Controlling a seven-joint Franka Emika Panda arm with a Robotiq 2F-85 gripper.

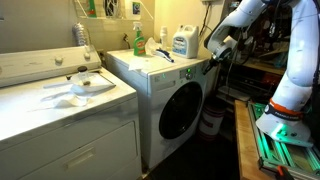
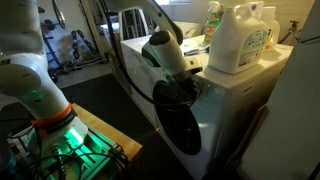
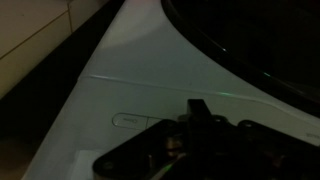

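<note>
A: In an exterior view the pincer [image 1: 216, 50] is seen at the top front corner of the washer [image 1: 152, 95]. The door [image 1: 180, 110] is set below it, the jug [image 1: 182, 42] behind it on the washer top. Jaw gap is not resolved.

B: In an exterior view the pincer [image 2: 180, 90] is held at the washer [image 2: 235, 110] front, just above the door [image 2: 182, 132]. Touching or just off: can't be told. The jug [image 2: 240, 40] is up and behind.

A: Wrist view: the white panel [image 3: 150, 70] is spread ahead of the pincer [image 3: 195, 145]. A faint oblong outline [image 3: 130, 120] is seen just ahead of it, and the door [image 3: 260, 40] rim further ahead, off to one side. The fingers are in shadow, but closed.

B: Orientation?

A: The washer is stood upright, long axis vertical. Its front and door are faced out toward the pincer. The door is round, so no long axis. The outline is laid lengthwise across the panel.

B: Risks, as judged:
- The panel could be scraped or dented if the pincer is driven further in.
- The pincer could be slid onto the door glass if it is pushed at an angle on the smooth panel.
- The jug could be knocked if the wrist is raised and swung back.
</note>
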